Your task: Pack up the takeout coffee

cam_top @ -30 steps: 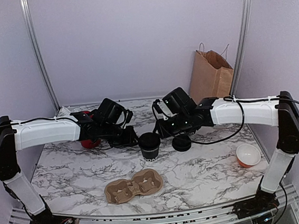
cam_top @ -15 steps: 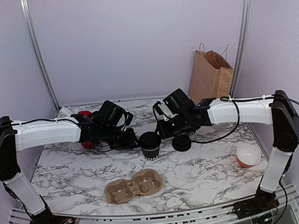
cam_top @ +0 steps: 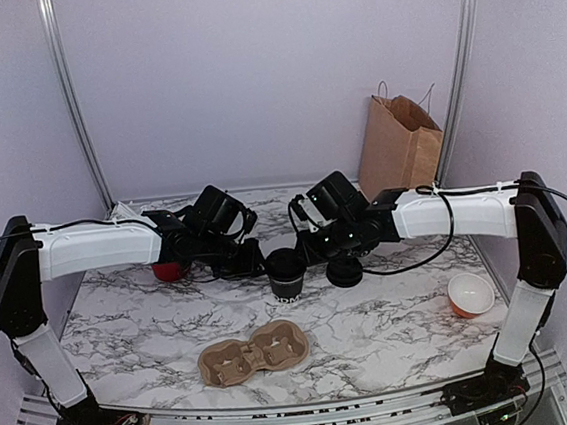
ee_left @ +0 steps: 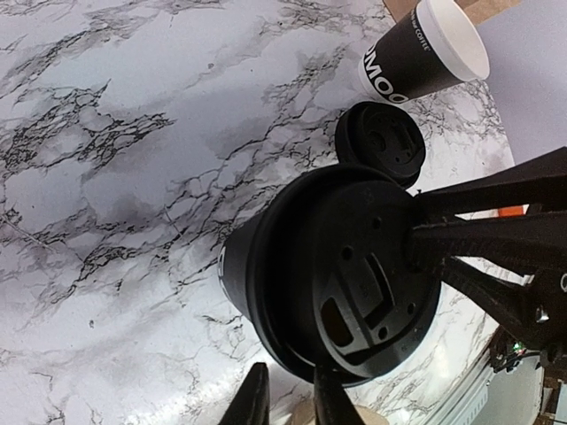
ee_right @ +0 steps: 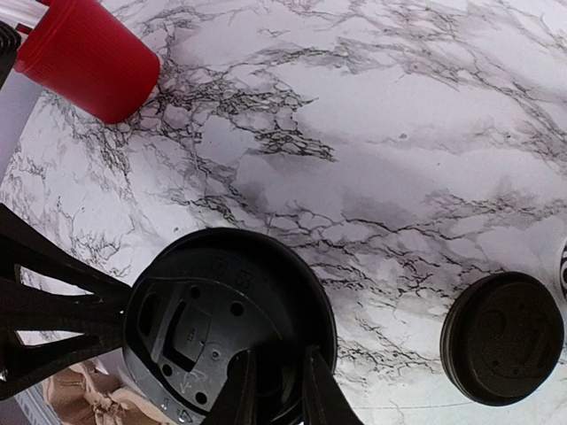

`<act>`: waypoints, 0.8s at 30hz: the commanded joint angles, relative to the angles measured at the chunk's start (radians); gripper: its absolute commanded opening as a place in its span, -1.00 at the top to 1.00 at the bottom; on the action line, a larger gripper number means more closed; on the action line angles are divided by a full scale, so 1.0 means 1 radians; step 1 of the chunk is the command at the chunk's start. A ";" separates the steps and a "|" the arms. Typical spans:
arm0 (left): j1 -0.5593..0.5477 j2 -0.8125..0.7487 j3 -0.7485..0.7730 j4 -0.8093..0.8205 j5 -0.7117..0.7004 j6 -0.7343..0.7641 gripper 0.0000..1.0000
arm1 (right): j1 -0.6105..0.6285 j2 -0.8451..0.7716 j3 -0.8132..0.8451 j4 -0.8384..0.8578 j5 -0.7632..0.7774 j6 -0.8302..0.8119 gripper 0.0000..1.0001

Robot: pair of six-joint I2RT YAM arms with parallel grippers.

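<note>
The takeout coffee [cam_top: 286, 278], a black paper cup with its black lid on, stands mid-table between both arms. In the left wrist view the lid [ee_left: 354, 274] fills the centre. My left gripper [ee_left: 288, 398] is nearly closed at the lid's near rim, one finger over the rim and one outside it. From the right wrist view, my right gripper [ee_right: 275, 390] pinches the opposite rim of the lid [ee_right: 213, 301], one finger on top and one outside. In the top view the left gripper [cam_top: 256, 260] and right gripper [cam_top: 306, 254] flank the cup.
A loose black lid [cam_top: 345, 273] lies right of the cup, with an open black cup [ee_left: 421, 57] beyond it. A red cup [ee_right: 89, 57] stands at the left. A cardboard carrier [cam_top: 254, 354] lies near the front, an orange bowl [cam_top: 470, 295] at the right, a paper bag [cam_top: 398, 146] at the back.
My right gripper has lowered slightly onto the cup's lid and its jaws have narrowed on the rim. The left arm has shifted slightly toward the cup.
</note>
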 commanded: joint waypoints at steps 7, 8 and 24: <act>0.023 0.058 0.074 -0.024 -0.001 0.040 0.64 | 0.035 -0.024 -0.005 0.017 -0.005 0.047 0.63; 0.025 0.061 0.075 -0.024 0.000 0.041 0.64 | 0.037 -0.024 -0.005 0.020 -0.005 0.051 0.62; 0.011 0.073 0.022 -0.066 0.052 0.063 0.65 | 0.044 0.024 -0.037 0.024 0.001 0.075 0.67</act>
